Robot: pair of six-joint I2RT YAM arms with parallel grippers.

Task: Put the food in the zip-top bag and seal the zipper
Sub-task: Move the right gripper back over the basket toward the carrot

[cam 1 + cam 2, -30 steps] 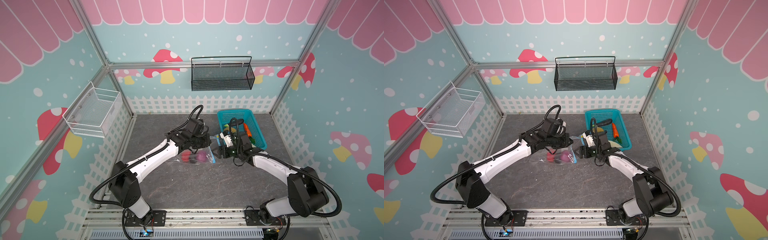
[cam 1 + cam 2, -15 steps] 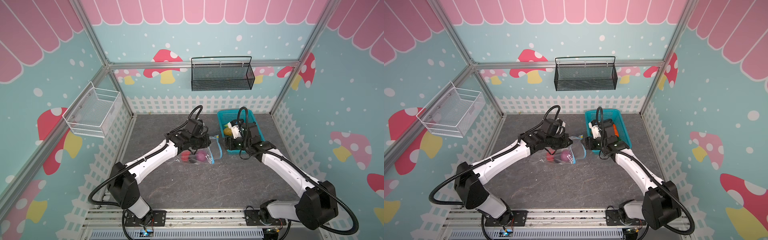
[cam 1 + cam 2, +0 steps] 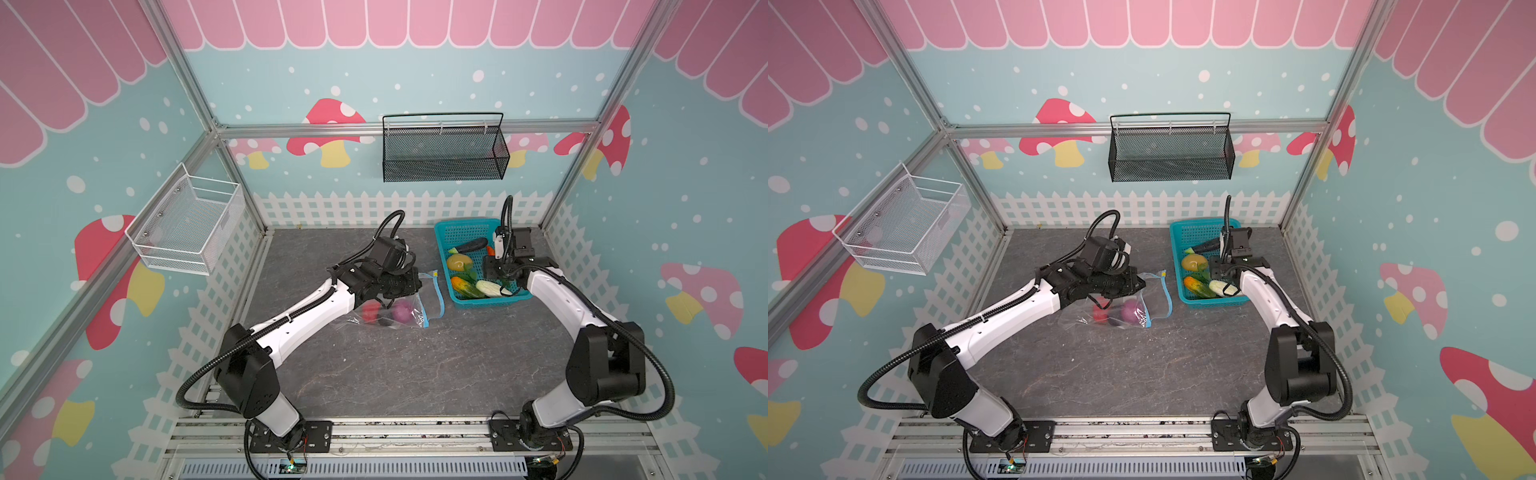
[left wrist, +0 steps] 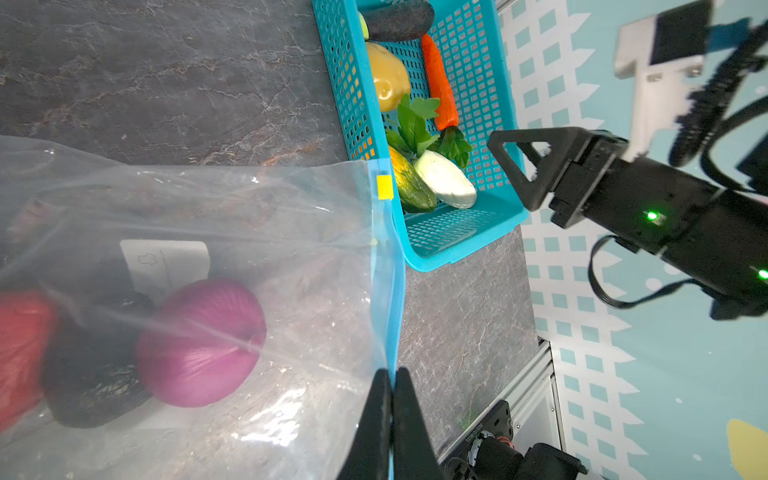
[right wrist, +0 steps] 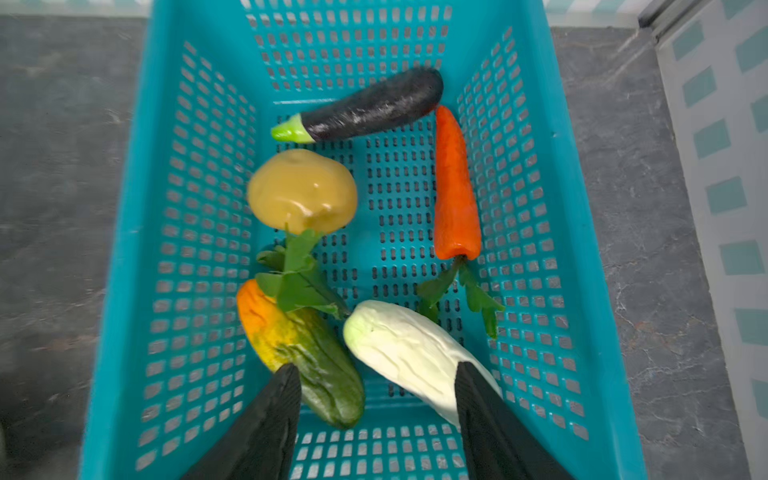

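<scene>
Food first: hard, glossy, light toy plastic by the look of it, so easy to lift but prone to squirting out of a pinch. Purple onion [image 4: 201, 340], red piece [image 4: 20, 345] and a dark piece [image 4: 91, 374] already inside the zip-top bag [image 3: 399, 307], lying near the middle of the tabletop, just beside the turquoise basket [image 5: 137, 249] at the back right corner. Not yet bagged, all in the basket: eggplant [image 5: 365, 108], carrot [image 5: 455, 187], yellow lump [image 5: 302, 191], plus orange-green squash [image 5: 303, 353] and white leafy radish [image 5: 411, 349] side by side at its front edge.

Left gripper [image 4: 392, 374]: clamped tight on the blue zipper [image 4: 392, 266], apparently propping the mouth open. Yellow slider tab [image 4: 384, 187] parked at the strip's back end, away from the pinch.

Right gripper [image 5: 376, 370]: jaws partway apart, empty, hovering over squash and radish.

Grab tips, just guessing: take the long pieces across the fat middle, not the tapered ends, and skip the floppy green leaves. Bag-wise: looks thin, soft, crinkly, with no real stiffness except along the zipper, so best gripped there. Could sag shut if let go.
</scene>
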